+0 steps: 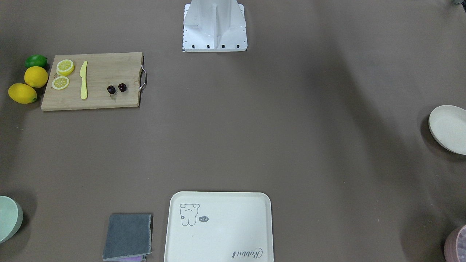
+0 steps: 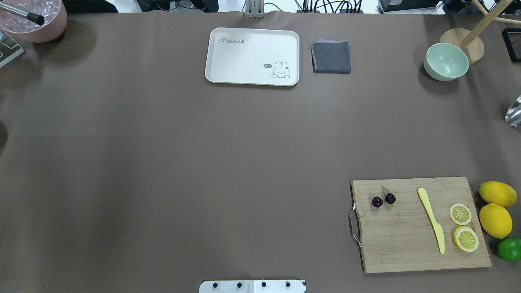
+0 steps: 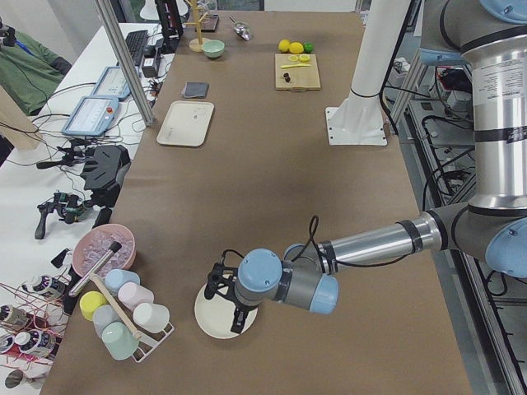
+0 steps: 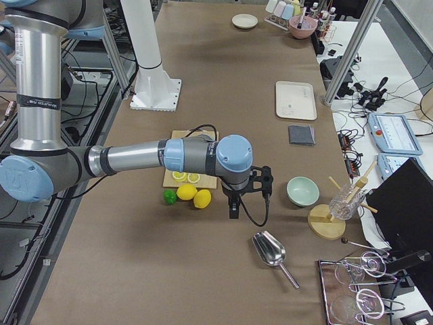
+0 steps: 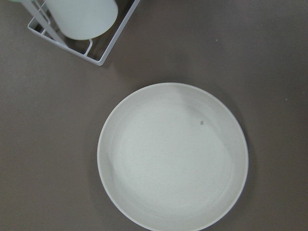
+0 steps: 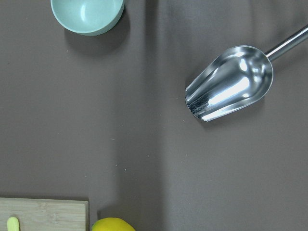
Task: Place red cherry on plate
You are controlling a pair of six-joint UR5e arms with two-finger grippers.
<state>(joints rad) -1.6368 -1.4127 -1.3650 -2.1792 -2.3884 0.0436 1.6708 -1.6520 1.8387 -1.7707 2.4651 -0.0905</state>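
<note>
The red cherry (image 2: 383, 200) is a pair of tiny dark fruits lying on the wooden cutting board (image 2: 407, 240), also seen in the front view as the red cherry (image 1: 116, 88). At the table's far left end sits the round cream plate (image 5: 173, 159), cut off at the front view's edge as the plate (image 1: 449, 127). In the left side view my left gripper (image 3: 224, 298) hangs right above the plate (image 3: 211, 323); it is open. My right gripper (image 4: 249, 202) hovers past the lemons beyond the board's end, and it is open too.
The board also carries a yellow knife (image 2: 431, 219) and two lemon slices (image 2: 460, 214); lemons (image 2: 495, 219) and a lime (image 2: 509, 248) lie beside it. A rabbit tray (image 2: 252, 56), grey cloth (image 2: 331, 57), green bowl (image 2: 446, 61), metal scoop (image 6: 231, 84) and cup rack (image 3: 123, 317) stand around.
</note>
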